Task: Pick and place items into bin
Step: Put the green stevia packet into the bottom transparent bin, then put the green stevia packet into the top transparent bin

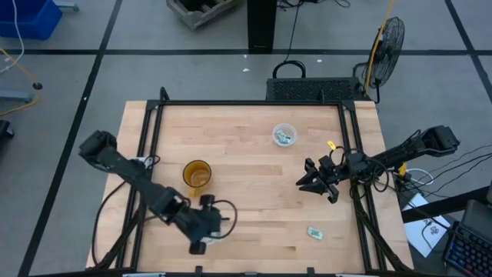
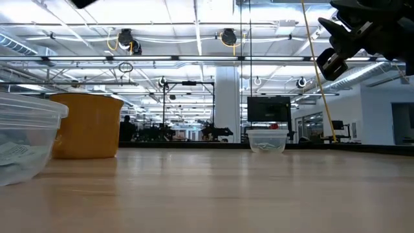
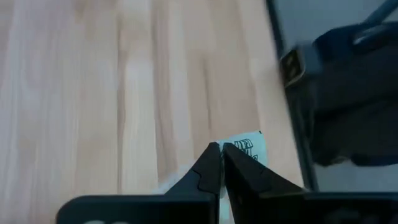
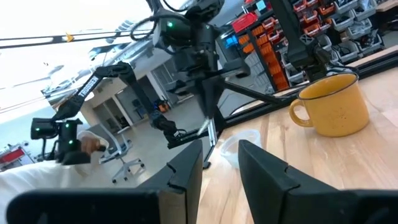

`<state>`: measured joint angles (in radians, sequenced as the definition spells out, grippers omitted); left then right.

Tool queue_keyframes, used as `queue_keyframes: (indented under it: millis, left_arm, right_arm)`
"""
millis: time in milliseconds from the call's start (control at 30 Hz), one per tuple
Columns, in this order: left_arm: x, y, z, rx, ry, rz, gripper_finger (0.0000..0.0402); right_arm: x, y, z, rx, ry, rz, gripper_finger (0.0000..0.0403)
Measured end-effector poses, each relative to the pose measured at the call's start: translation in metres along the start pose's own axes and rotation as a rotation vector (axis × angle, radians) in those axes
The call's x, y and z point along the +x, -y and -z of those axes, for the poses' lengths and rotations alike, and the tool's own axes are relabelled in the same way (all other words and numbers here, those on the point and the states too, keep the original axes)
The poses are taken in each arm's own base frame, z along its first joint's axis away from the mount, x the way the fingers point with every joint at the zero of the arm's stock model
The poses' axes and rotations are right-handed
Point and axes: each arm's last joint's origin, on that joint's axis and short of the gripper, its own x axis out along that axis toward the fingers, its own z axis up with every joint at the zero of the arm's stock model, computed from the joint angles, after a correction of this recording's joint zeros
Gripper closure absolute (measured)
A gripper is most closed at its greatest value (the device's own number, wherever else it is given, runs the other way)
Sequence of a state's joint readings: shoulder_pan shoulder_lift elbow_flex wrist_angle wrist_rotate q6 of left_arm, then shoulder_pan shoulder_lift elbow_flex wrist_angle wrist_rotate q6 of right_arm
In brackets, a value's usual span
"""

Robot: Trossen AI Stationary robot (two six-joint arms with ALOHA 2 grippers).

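A pale green-and-white packet (image 3: 247,148) sits in my left gripper (image 3: 221,155), which hovers over the table's near part (image 1: 215,223), near-right of the amber cup (image 1: 197,175). Another packet (image 1: 314,231) lies flat on the wood near the near right corner. A small clear tub (image 1: 284,135) toward the far right holds more packets. My right gripper (image 1: 305,177) is open and raised above the table (image 2: 333,45), between that tub and the loose packet. In the right wrist view its fingers (image 4: 186,171) frame the clear tub (image 4: 239,146). My left gripper pinches the packet between its two fingers. One printed end of the packet (image 3: 249,144) shows just past the fingertips (image 3: 208,165). The packet is above the wooden table top; whether any part of it rests on the wood I cannot tell.
The low view shows a second clear tub (image 2: 26,139) close to the near edge with a packet (image 2: 13,152) inside, and the cup (image 2: 87,126) behind it. A small yellow bit (image 1: 330,144) is on the right arm's cable, near the right rail. A black frame (image 1: 246,103) borders the table.
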<state>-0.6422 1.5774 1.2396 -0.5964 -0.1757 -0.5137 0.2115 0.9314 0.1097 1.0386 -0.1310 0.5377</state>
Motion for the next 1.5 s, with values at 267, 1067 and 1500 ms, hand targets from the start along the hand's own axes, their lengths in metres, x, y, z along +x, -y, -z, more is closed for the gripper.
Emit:
queue_keyframes:
  millis: [267,1067,1500]
  left_arm:
    - [0.03,0.002,0.047,-0.119,-0.197,-0.128,0.0379]
    - [0.05,-0.024,0.039,-0.372,-0.139,-0.102,0.0285]
    - [0.01,-0.026,-0.038,-0.075,0.098,-0.115,0.0284]
  right_arm:
    - [0.0,0.002,0.004,0.014,-0.039,0.024,0.0307]
    - [0.023,-0.014,-0.006,0.015,-0.166,0.025,0.0307]
    - [0.069,-0.074,-0.008,-0.08,-0.58,0.36,0.0307]
